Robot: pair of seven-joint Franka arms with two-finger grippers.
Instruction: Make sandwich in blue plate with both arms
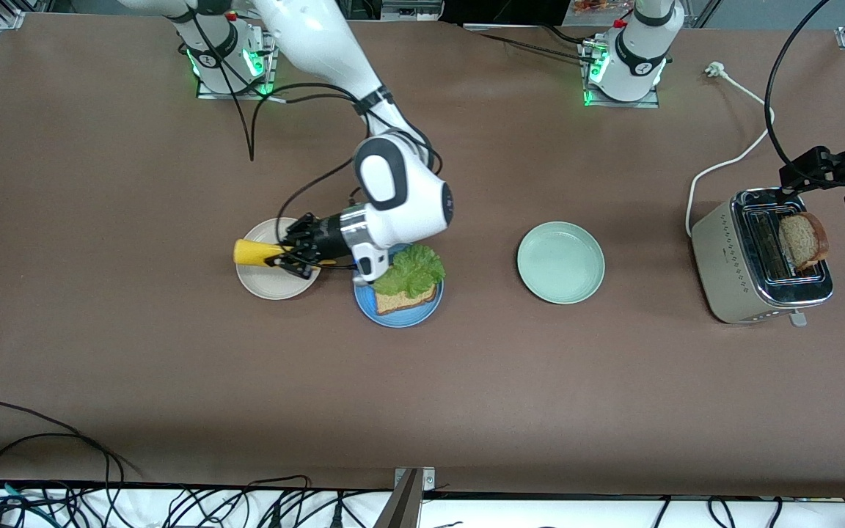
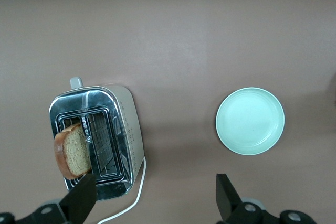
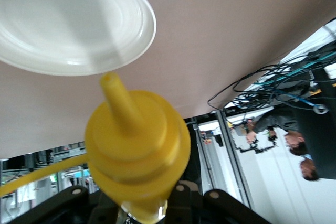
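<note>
As seen from the front view, the right arm reached down from its base with the wrist turned sideways, and the right gripper [image 1: 292, 254] was clamped on a yellow squeeze bottle [image 1: 255, 252] held level over the cream plate [image 1: 273, 282]. Just beside that wrist lay the blue plate [image 1: 397, 309], carrying one bread slice [image 1: 402, 299] topped with a lettuce leaf [image 1: 411, 271]. The left gripper [image 1: 789, 192] hovered over the toaster [image 1: 741, 270]; a second bread slice [image 1: 804, 238] leaned in a slot.

From the left wrist view, the left fingers [image 2: 82, 198] stood spread apart, gripping nothing, above the toaster [image 2: 126, 124]; the mint plate [image 2: 250, 121] lay apart.

From the right wrist view, the bottle [image 3: 137, 150] pointed its nozzle at the cream plate [image 3: 68, 22].
</note>
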